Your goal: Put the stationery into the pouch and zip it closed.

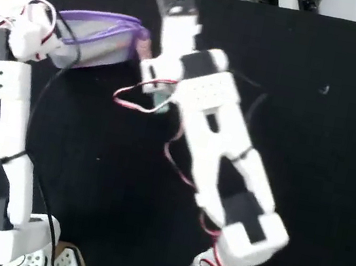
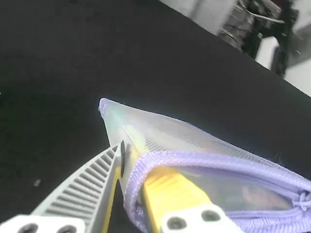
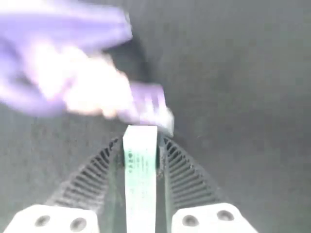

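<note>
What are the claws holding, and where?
Left claw: translucent purple-trimmed mesh pouch, by its zipper rim. Right claw: flat white green-marked strip, across its width.

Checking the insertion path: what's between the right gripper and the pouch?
Right wrist view: the white stationery piece the right gripper holds, tip near the pouch.

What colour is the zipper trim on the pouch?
Purple zipper trim on a clear mesh pouch; shows best in the left wrist view.

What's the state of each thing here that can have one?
pouch: unzipped, rim clamped at one end.
left gripper: shut on the pouch rim.
white-and-green stationery piece: gripped, outside the pouch.
right gripper: shut on that piece.
</note>
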Controlling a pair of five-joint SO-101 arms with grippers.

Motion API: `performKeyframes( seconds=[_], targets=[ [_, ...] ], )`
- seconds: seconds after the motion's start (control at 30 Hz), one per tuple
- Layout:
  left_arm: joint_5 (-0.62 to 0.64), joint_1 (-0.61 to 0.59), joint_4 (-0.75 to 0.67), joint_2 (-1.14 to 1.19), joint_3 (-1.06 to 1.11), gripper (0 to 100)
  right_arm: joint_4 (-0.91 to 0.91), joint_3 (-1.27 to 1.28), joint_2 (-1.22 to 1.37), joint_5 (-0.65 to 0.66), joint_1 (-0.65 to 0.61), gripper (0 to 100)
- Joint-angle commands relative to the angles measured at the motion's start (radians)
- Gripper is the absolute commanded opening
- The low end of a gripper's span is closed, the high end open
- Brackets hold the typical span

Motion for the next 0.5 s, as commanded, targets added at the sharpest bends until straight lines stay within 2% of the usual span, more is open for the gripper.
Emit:
performKeyframes(
  seconds=[0.0,0.1,0.23,0.47],
  targets=[
    [0.035,0.082,0.087,-0.038,-0.156,3,0.008,-0.028,-0.18,-0.005,0.057,1.4],
    [0.035,0.139,0.161,-0.031,-0.202,3,0.008,-0.028,-0.286,-0.005,0.1,1.4],
    [0.035,0.182,0.181,-0.031,-0.209,3,0.0,-0.028,-0.418,-0.005,0.141,1.4],
    [0.035,0.229,0.175,-0.031,-0.154,3,-0.048,-0.027,-0.591,-0.011,0.107,1.4]
  ],
)
